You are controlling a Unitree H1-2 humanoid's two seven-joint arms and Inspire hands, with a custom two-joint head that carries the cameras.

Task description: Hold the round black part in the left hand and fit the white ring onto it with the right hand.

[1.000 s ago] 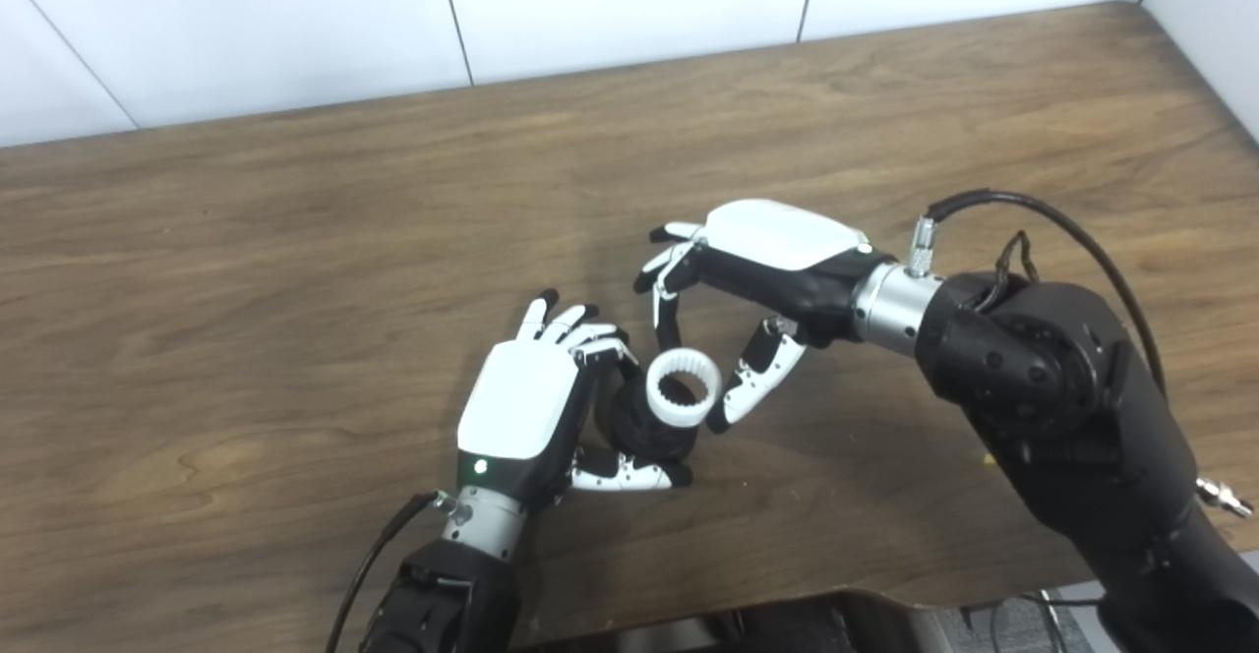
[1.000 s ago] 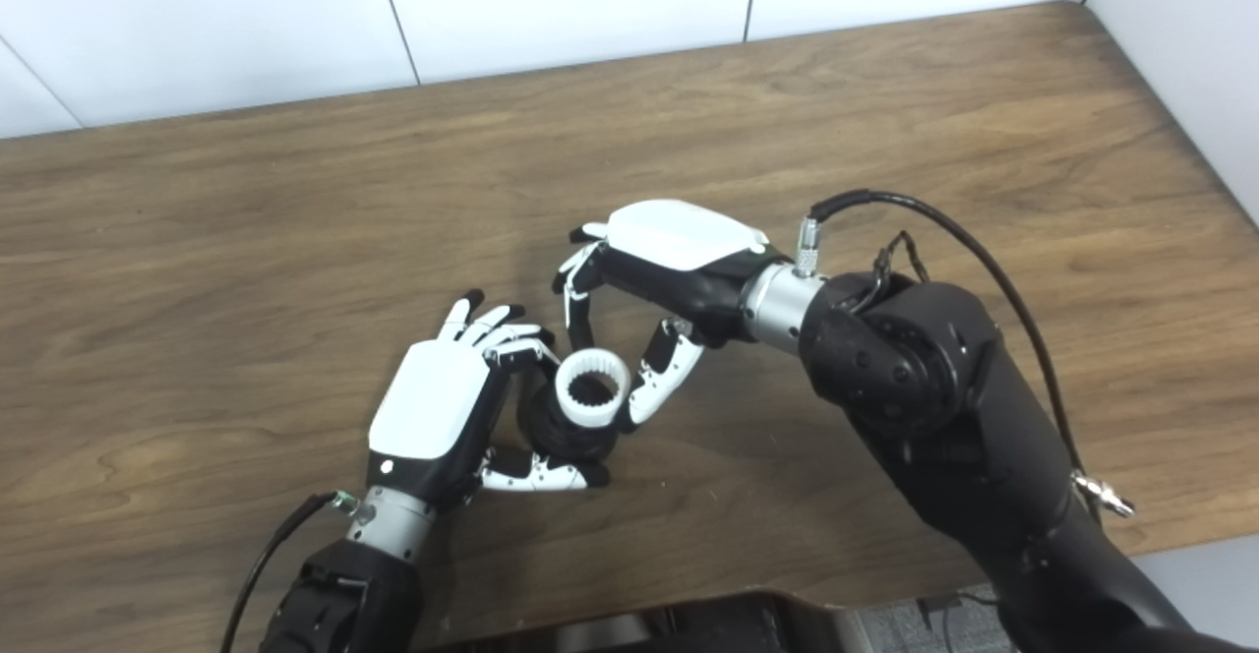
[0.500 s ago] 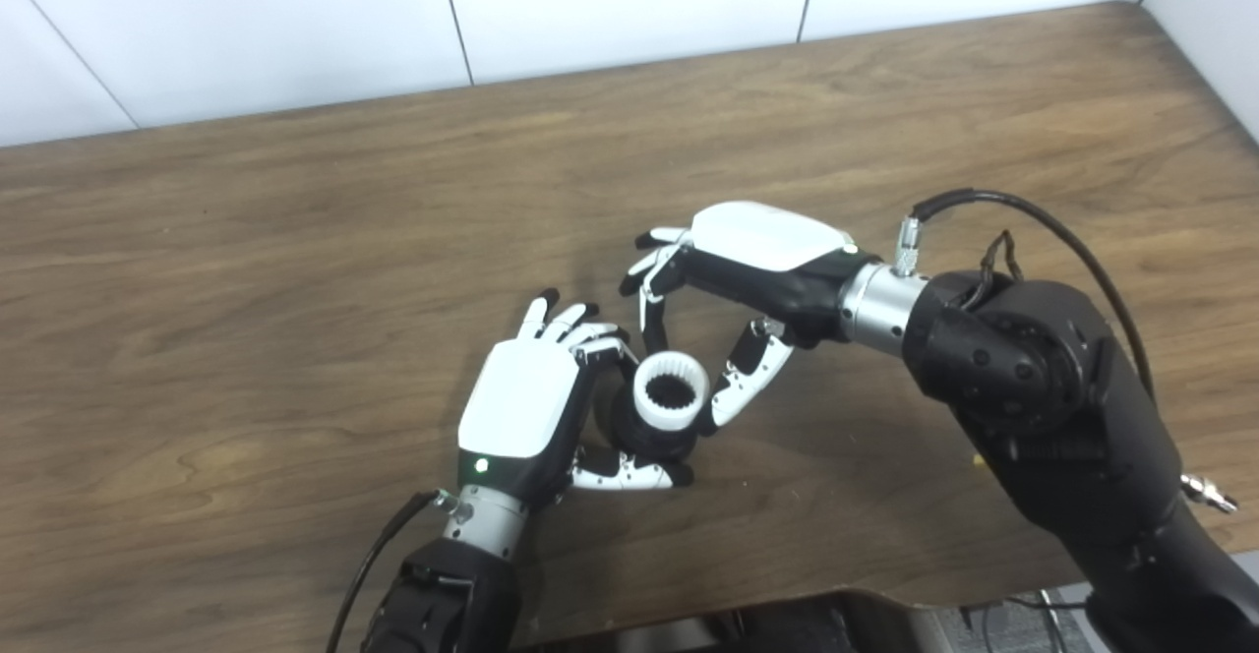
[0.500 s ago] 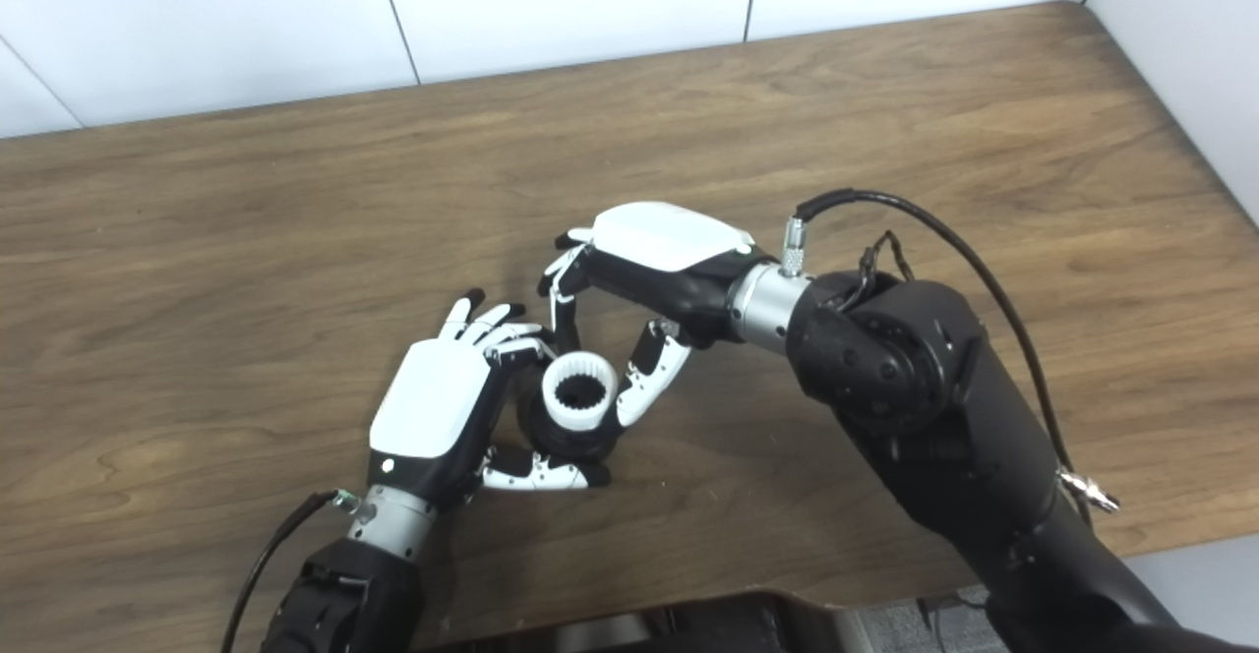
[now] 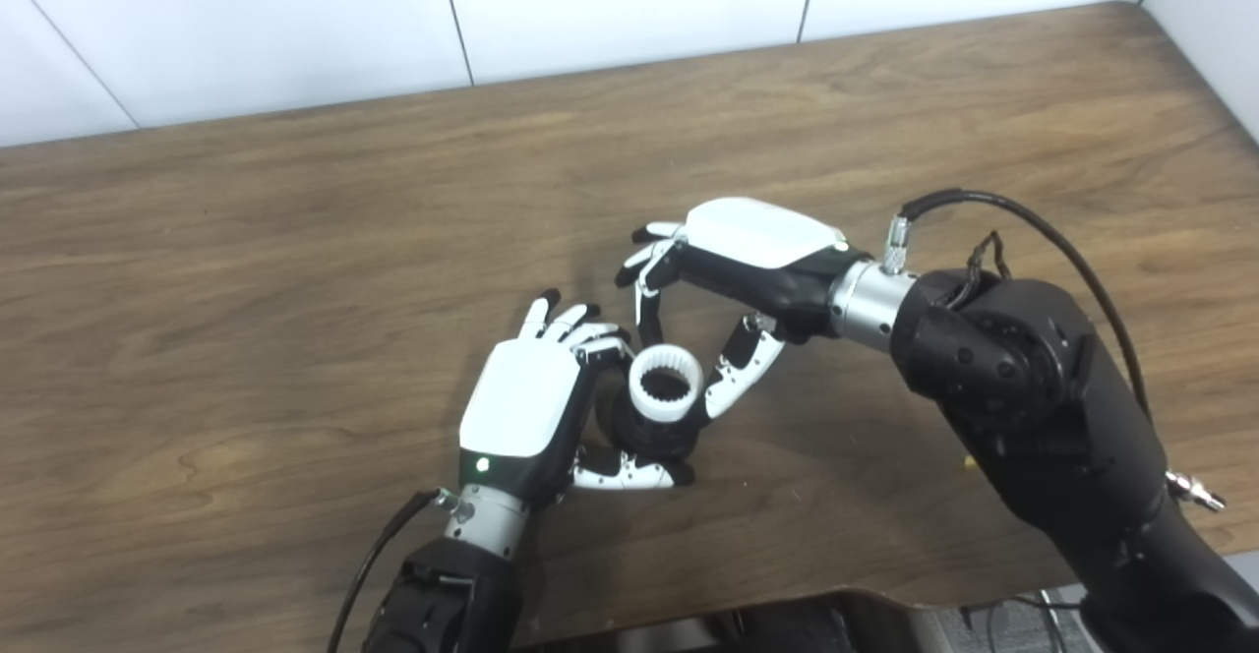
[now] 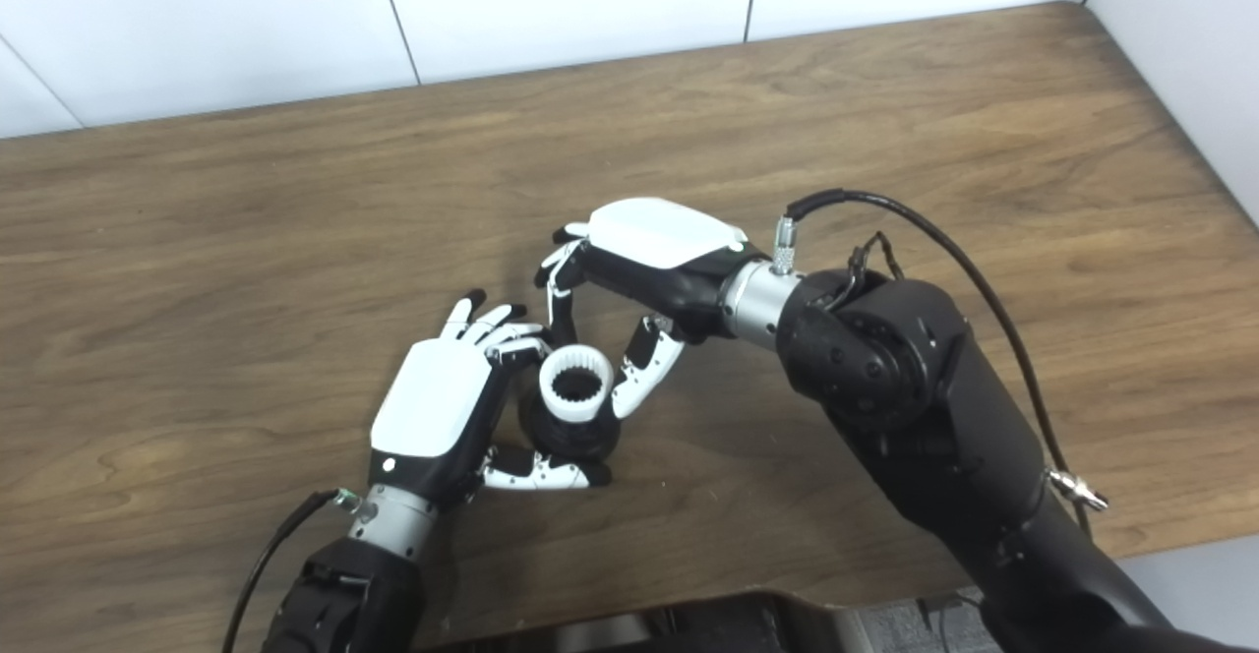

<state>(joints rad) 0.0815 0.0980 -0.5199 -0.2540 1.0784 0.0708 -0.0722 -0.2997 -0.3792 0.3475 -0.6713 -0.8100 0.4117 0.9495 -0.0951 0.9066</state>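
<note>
- The left hand (image 5: 526, 407) is wrapped around the round black part (image 5: 651, 434), which is down low on the wooden surface (image 5: 295, 240).
- The white ring (image 5: 666, 384) sits on top of the black part, toothed inside, facing up.
- The right hand (image 5: 733, 269) comes in from the ring's far-right side, pinching the ring between a fingertip and thumb (image 5: 740, 378).

A brown wooden table (image 5: 295, 240) with a matt grained top is seen. A white plastic toothed ring (image 5: 666, 385) looks smooth, a round black part (image 5: 639, 432) matt. Glossy white shells are borne by both hands.
</note>
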